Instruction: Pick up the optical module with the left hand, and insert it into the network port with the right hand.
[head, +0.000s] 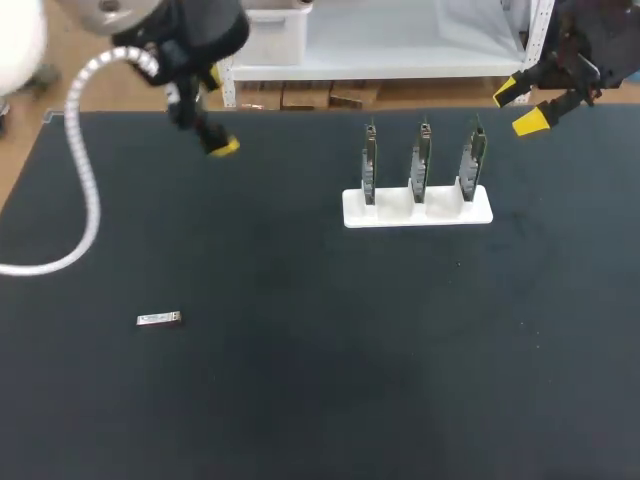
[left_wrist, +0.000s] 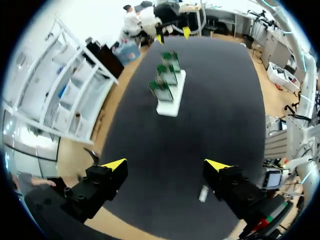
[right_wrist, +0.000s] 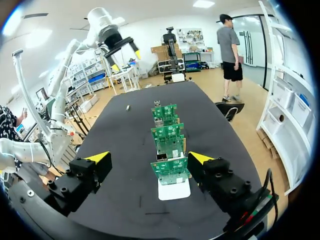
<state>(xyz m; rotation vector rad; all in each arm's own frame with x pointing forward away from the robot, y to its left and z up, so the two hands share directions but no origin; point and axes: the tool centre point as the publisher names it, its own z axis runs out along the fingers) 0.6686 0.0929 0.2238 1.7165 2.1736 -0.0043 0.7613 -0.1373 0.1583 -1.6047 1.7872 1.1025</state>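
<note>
Black table (head: 300, 400) fills most of the view, plain matte. Left gripper (left_wrist: 166, 165) hangs over its far left, fingers spread, empty. Right gripper (head: 521, 106) gapes too, just past the white stand (head: 418, 208) holding three upright boards (head: 420, 160). Optical module (head: 158, 319) lies flat, alone, near left. Pickup hasn't begun, I'd say: left needs to drop down and pinch it across its narrow sides.

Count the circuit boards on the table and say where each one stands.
3. All stand upright, side by side, in the white holder: the left circuit board, the middle circuit board and the right circuit board. None appears hidden.
</note>
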